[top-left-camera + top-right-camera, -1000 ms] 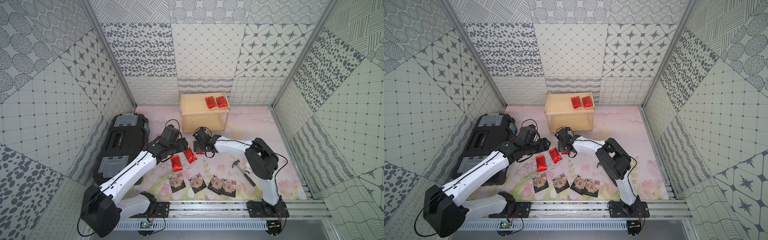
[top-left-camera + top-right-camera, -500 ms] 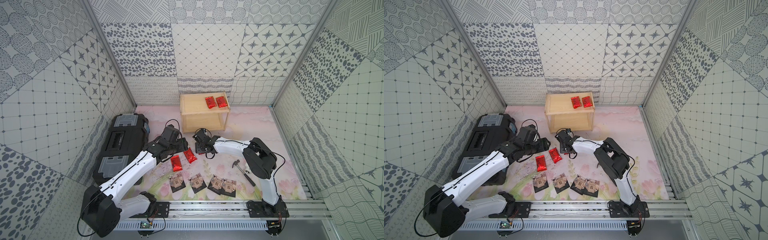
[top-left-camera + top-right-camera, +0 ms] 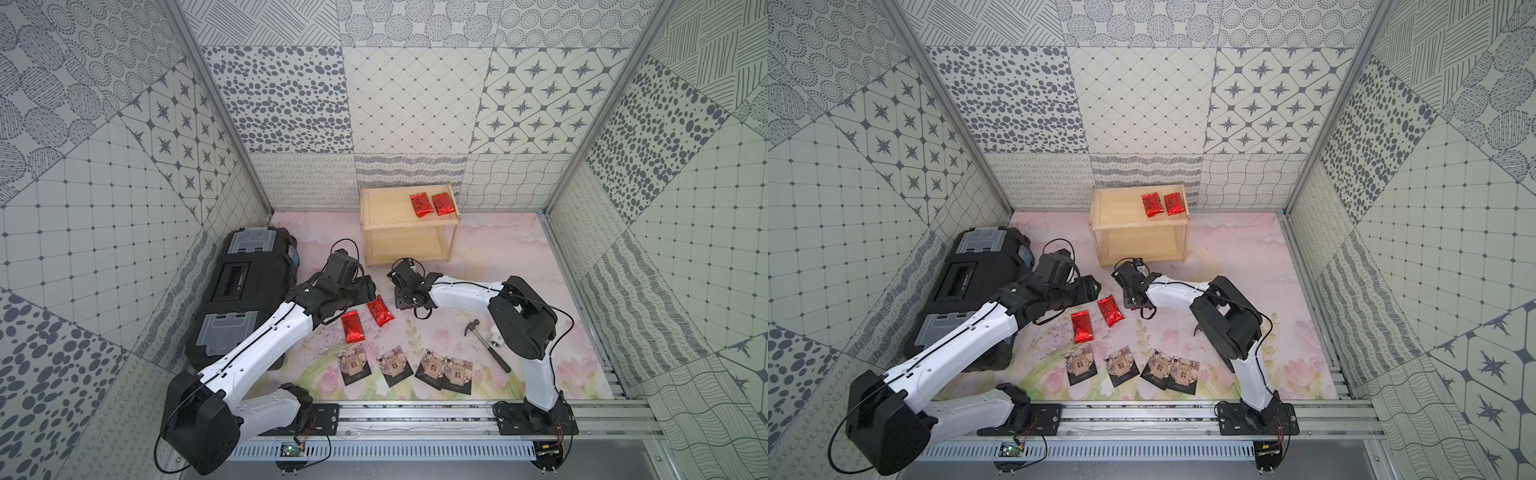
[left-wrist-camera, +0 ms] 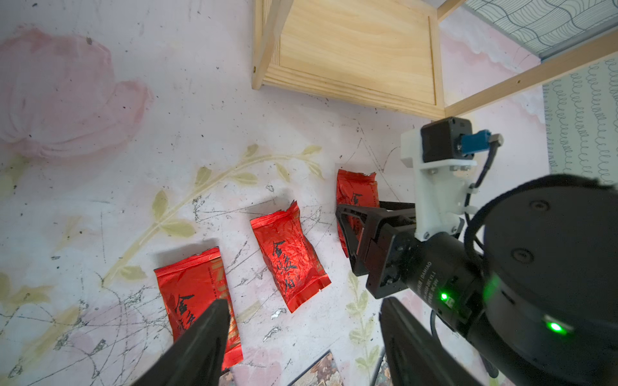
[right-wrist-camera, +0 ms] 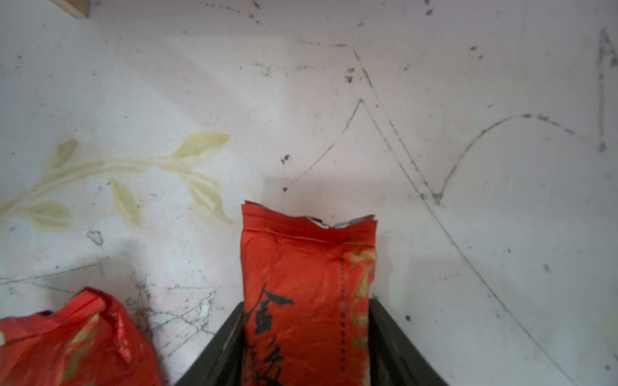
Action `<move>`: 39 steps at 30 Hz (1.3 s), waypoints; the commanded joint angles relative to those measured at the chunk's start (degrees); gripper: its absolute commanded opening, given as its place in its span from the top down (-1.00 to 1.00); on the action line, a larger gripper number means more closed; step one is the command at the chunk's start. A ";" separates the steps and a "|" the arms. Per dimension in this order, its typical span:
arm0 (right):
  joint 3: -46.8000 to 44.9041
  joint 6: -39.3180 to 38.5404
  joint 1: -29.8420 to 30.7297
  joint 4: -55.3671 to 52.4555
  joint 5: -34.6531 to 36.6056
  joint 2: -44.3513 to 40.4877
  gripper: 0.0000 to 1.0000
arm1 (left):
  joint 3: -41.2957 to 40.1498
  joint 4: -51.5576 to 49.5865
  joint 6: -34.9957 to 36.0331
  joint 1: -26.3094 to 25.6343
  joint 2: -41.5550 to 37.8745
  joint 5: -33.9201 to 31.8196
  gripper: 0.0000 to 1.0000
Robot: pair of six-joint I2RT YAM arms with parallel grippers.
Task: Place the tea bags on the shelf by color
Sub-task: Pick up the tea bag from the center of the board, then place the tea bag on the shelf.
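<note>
Right claw (image 5: 306, 310) grasping the held red packet (image 5: 307, 284) on the mat (image 3: 498, 249); left claw (image 4: 301, 302) released.

From above, I see my right claw near the mat's centre, its fingers against both sides of the held red packet, which lies flat. My left claw hangs at its 9 o'clock, fingers apart and holding nothing. Two loose red packets (image 3: 352, 327) (image 3: 380, 311) lie at 7 o'clock from the right claw. The shelf (image 3: 386, 212) stands at 12 o'clock, with two shelved red packets (image 3: 420, 205) (image 3: 443, 203) on its top tier. Four dark sachets (image 3: 354, 365) lie in a row at 6 o'clock.
</note>
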 commanded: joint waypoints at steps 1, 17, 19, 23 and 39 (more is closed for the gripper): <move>-1.29 -0.36 0.36 -0.31 1.51 -4.50 -0.10 | 0.94 -1.40 -0.25 0.22 -0.40 -1.18 -0.51; 2.35 -9.81 0.57 -5.56 7.56 -22.82 -0.07 | 4.75 -2.50 0.48 0.42 -0.57 -1.31 -0.52; 7.63 -13.07 -0.56 -5.46 7.75 -21.24 -0.07 | 4.69 -2.22 0.16 0.39 -0.65 -1.20 -0.52; 19.48 -20.46 -3.08 -4.89 6.86 -15.26 -0.08 | 4.78 -1.32 0.11 0.40 -0.13 -1.26 -0.52; 57.05 -32.19 -9.43 -6.68 6.34 10.68 -0.12 | 6.66 -1.34 2.21 0.66 3.22 -3.12 -0.54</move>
